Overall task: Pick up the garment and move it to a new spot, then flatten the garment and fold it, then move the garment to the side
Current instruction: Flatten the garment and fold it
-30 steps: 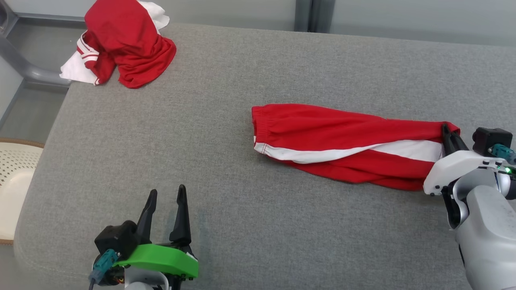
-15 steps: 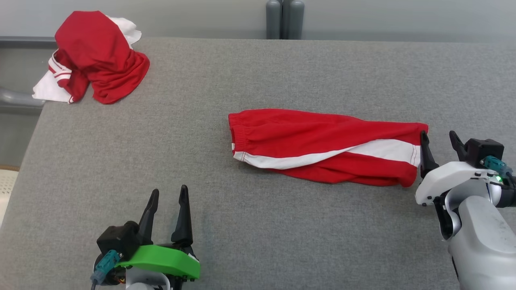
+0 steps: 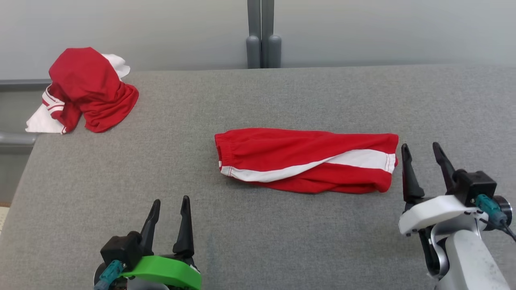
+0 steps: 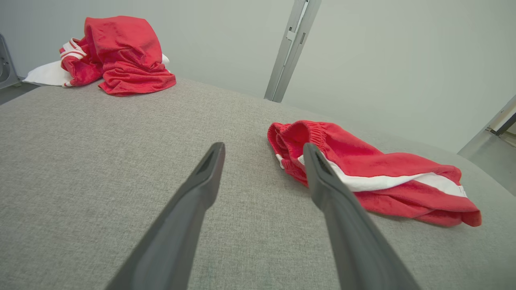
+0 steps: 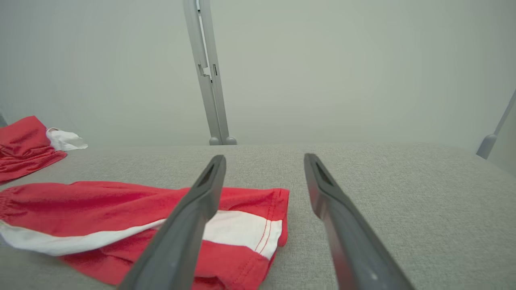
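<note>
Both sets of jaws stand apart and empty, our left gripper (image 3: 171, 200) near left, our right gripper (image 3: 420, 146) just right of the red shorts (image 3: 306, 161), laid mid grey table (image 3: 121, 181), we judge, for flattening.

The garment (image 3: 306, 161) is bright red, with a white band running slantwise along its length and two lines of red stitching across the band's hem. The heap (image 3: 86, 90) at the far corner is the same red, with plain white cloth showing beneath it and a red-and-white striped trim. The desk (image 3: 282, 241) is covered in a flecked mid-grey weave. The left claw (image 3: 171, 200) has black fingers on a vivid green mount; the right claw (image 3: 420, 145) has black fingers on a white mount. Both carry a teal plug. The wall (image 3: 363, 32) is a pale grey-green and the post (image 3: 261, 32) a darker grey.
</note>
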### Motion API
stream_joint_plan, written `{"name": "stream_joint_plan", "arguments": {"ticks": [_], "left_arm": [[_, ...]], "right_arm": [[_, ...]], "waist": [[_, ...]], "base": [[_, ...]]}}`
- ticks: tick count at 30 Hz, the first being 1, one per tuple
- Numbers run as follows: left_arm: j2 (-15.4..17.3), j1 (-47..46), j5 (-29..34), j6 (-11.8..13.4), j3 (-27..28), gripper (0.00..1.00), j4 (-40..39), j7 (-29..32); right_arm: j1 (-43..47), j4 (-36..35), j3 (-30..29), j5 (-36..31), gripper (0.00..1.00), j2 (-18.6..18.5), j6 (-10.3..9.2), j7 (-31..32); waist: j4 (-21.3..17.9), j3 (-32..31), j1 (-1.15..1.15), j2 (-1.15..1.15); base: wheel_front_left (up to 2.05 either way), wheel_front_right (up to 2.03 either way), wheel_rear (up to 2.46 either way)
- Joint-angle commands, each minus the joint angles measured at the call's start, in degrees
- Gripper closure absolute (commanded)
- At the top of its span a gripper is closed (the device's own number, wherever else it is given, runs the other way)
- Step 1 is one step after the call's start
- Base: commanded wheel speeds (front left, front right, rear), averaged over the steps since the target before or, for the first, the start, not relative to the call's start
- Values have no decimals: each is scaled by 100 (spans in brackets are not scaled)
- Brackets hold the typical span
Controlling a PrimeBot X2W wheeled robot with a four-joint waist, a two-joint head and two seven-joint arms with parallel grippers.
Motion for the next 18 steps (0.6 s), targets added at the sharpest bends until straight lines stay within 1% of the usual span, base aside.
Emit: {"name": "stream_joint_plan", "arguments": {"ticks": [1,9,18], "left_arm": [[15,125,47,30,23,0,-5,-20],[59,366,122,88,213,0,-74,-20],[49,614,232,96,400,0,-153,-21]], "right_arm": [[195,-132,51,-76,0,26,3,-17],[824,-716,310,-216,0,181,3,-18],[1167,-896,406,93,0,203,3,-18]], "waist": [[-131,-215,0,0],[-252,-393,0,0],[-243,-468,0,0]], "base": [[0,0,0],[0,0,0],[0,0,0]]}}
